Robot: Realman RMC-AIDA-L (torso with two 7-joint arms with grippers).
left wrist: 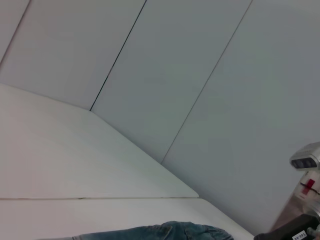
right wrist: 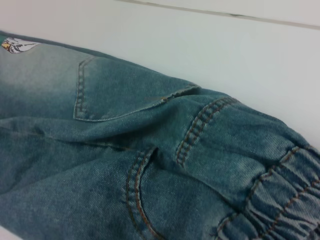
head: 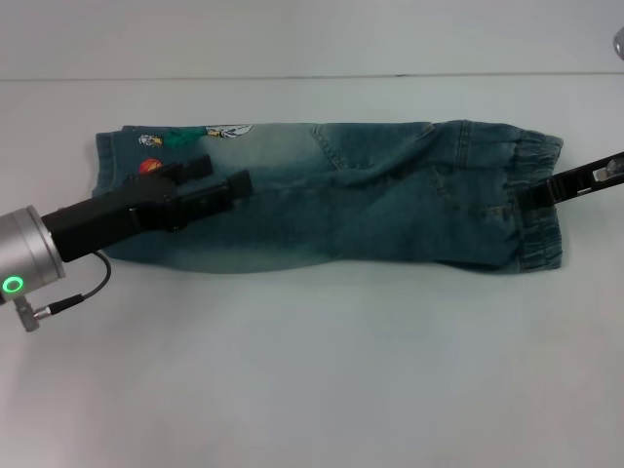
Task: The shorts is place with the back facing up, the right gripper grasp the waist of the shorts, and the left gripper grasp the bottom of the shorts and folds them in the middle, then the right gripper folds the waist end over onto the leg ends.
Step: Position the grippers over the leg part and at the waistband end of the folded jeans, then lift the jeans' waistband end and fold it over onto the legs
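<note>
Lying: the shorts (head: 331,195) are lying folded lengthwise on the counter (head: 312,390).
Right gripper (head: 534,191): touching the waist (head: 531,200); jaws' state I cannot tell.
Left gripper (head: 229,177): hovering over leg ends (head: 122,166); jaws look released.
Advice: pinching all waist layers before carrying over.

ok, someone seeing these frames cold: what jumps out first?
The blue-green denim shorts, folded lengthwise into a long strip across the white table, dominate the head view. The left gripper, on its silver wrist with a green-lit ring, lies over the leg ends on the robot's left, near the cartoon patches. The slim black right gripper comes in from the robot's right at the waist.
</note>
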